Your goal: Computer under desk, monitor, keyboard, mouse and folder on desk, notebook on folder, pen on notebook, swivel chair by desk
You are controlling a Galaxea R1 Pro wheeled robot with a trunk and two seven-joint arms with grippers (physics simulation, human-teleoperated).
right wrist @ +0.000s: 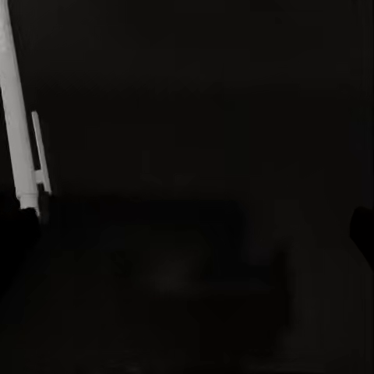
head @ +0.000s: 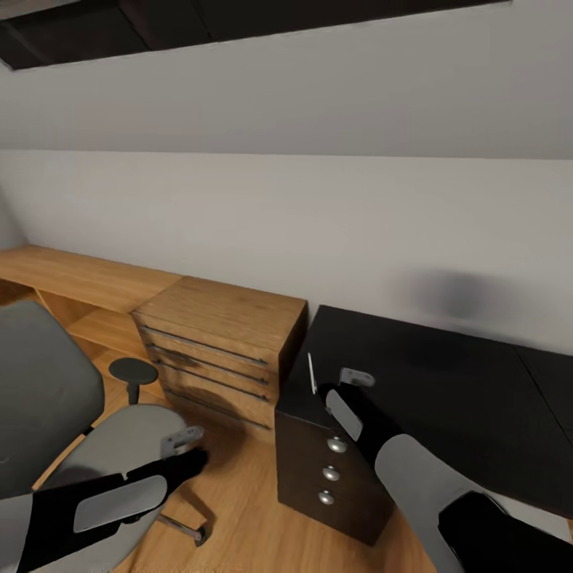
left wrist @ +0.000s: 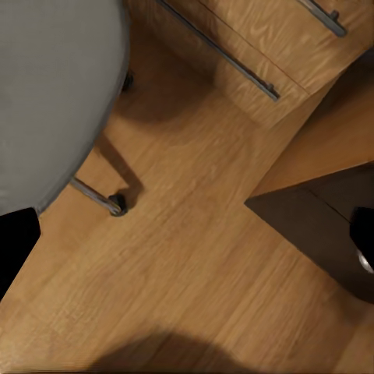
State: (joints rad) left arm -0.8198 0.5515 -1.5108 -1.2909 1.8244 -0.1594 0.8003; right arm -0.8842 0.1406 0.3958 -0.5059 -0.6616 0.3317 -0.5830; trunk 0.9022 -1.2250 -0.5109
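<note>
Wooden drawer unit [head: 223, 350] beside desk [head: 414, 382] — right fingers [head: 356, 377] open beside pen [head: 312, 372]; left unclear.

Desk [head: 446, 398]: a glossy black top was seen against the grey wall, with three round silver knobs on its drawer front.
On the desk: a white pen [head: 312, 374] was seen at its near-left corner (contact could not be told).
Floor [head: 239, 509]: light wood, on which the swivel chair [head: 48, 398], wooden drawer unit [head: 223, 350] and desk were stood.
</note>
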